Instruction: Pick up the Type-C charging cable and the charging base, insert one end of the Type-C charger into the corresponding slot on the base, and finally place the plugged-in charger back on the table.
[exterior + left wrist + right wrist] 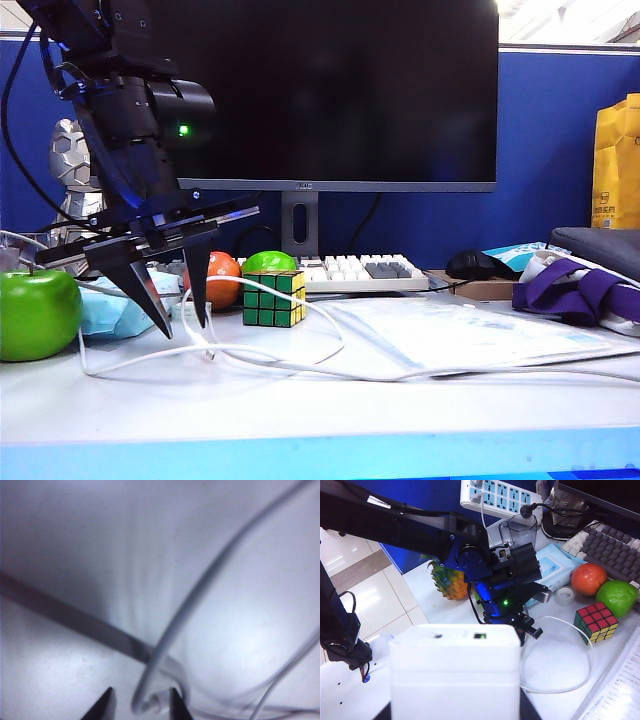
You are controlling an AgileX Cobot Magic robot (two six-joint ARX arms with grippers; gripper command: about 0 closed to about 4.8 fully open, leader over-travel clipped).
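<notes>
**Q:** Left gripper (180, 322) — where is it, and what step is this?

**A:** It hangs low over the near-left worktop (300, 420), jaws parted, tips straddling the Type-C charging cable (290, 365). Nothing is pinched yet. I judge this as the pick-up of the plug end.

**Q:** And the right gripper?

**A:** Its own fingers hardly show. The charging base (454, 672) fills the near part of the right wrist view, a small slot on its upper face, apparently held aloft; the jaws seem clamped on it.

**Q:** What does the next move call for?

**A:** Probably settling lower and closing squarely on the plug, not the limp cord.

**Q:** What does one view add?

**A:** The left wrist view shows the cable's end (150, 702) between the fingertips (175, 705). Only the right wrist view shows the base; the exterior view lacks it.
</notes>
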